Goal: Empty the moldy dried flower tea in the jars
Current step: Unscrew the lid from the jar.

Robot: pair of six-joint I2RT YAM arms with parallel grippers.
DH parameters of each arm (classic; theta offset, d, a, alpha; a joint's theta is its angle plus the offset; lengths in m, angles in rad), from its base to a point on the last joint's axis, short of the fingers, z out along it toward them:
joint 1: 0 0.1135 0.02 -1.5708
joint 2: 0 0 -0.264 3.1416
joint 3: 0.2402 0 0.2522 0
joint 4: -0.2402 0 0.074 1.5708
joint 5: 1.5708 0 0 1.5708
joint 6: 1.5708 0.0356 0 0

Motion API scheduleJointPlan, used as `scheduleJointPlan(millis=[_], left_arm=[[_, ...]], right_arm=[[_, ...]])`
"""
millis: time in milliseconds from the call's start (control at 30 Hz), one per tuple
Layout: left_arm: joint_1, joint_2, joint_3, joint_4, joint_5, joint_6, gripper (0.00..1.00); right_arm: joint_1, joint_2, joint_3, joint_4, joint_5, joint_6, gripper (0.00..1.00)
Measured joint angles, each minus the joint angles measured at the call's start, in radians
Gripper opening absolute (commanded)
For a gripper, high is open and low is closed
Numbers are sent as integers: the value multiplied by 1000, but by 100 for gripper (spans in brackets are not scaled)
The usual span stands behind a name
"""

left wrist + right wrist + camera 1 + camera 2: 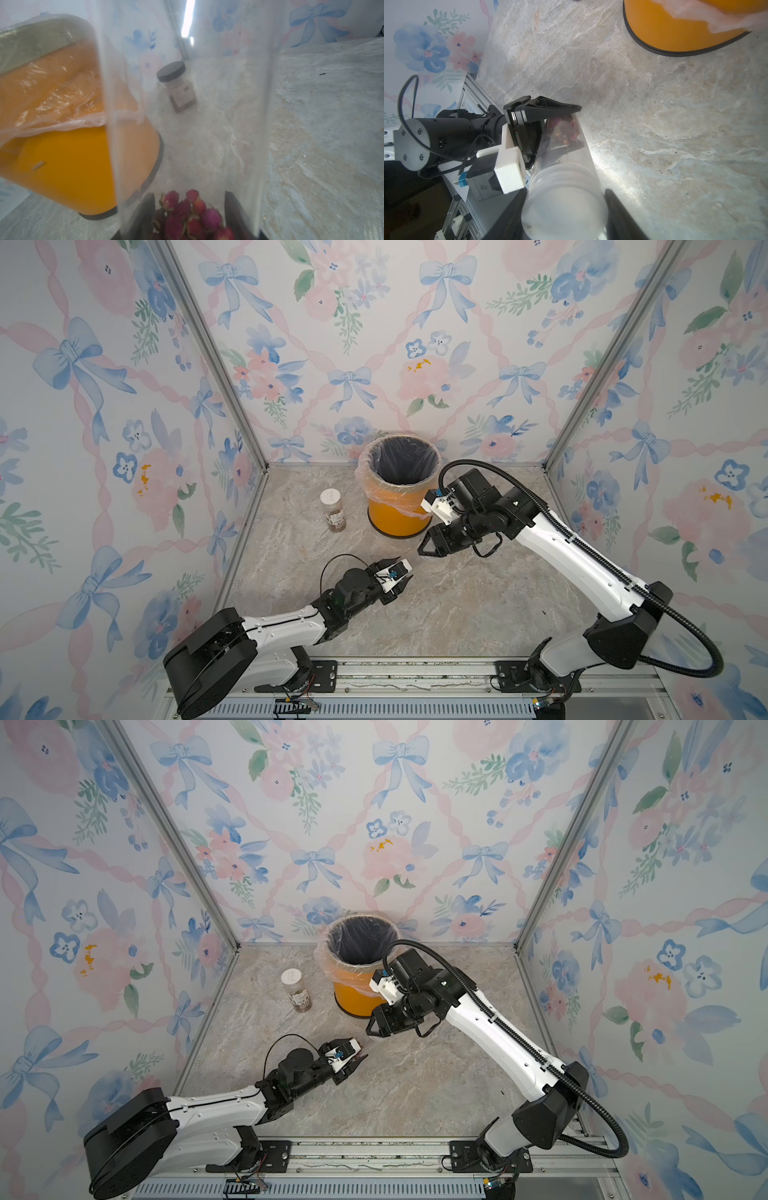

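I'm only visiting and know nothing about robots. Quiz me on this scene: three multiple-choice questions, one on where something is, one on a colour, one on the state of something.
1. Where is the white-lidded jar relative to the bin?
A. Inside it
B. Standing on the table beside it
C. Balanced on its rim

2. What colour is the bin's outer wall?
A. Green
B. Black
C. Orange

3. What state is the tall slim jar in?
A. Clamped by the left gripper, with its translucent lid on
B. Lying loose on the table
C. Tipped over the bin, uncapped

Answers:
1. B: both top views show the jar upright on the table next to the bin.
2. C: every view shows an orange wall.
3. A: the right wrist view shows the fingers gripping the jar near its base and the cap in place.
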Motion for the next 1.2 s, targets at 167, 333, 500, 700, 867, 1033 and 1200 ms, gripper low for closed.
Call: scheduleJointPlan(millis=[167,333,500,700,867,1033,1200], left_arm=[[1,-4,-5,4,31,0,48],[4,-11,-21,-2,103,-2,49],[4,-11,-28,-21,163,-6,49],[10,-11,-28,-19,196,-12,49],[10,-11,-28,-21,195,-12,49],[9,-11,-28,-16,191,-5,49],[9,-11,-28,-15,142,7,49]], right_arm=[[0,5,12,-25,-18,-140,38],[6,-6,-16,-46,-44,-451,34],[15,-37,-71,-38,-50,-787,36],[29,-48,-73,-39,-39,-1118,38],[31,-47,-73,-39,-36,-1244,49],[28,-47,-73,-20,-50,-1229,81],[-35,-89,-82,82,-128,-891,92]])
